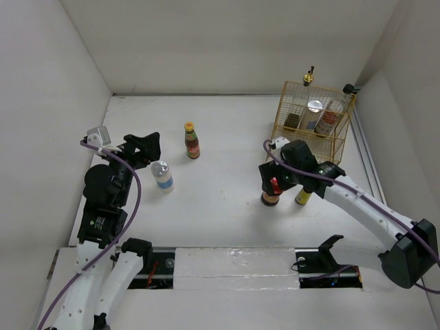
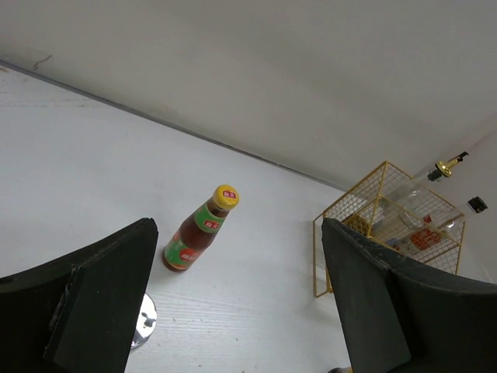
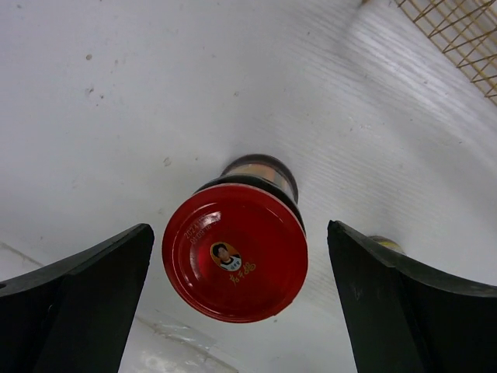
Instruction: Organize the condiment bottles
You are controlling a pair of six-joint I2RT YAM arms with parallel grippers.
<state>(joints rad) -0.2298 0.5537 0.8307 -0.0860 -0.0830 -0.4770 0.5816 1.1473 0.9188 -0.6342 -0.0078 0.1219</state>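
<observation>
Wide apart, the right jaws straddle at a slant from above the upright red-lidded dark jar [image 3: 234, 260], which I see standing ungripped between them; the left jaws are apart too, empty.

White table [image 1: 227, 172]: yellow-capped bottle [image 1: 192, 141], silver-lidded jar [image 1: 162, 176], red-lidded jar [image 3: 235, 260], small yellow bottle [image 1: 303, 198], gold wire basket [image 1: 309, 143]
</observation>
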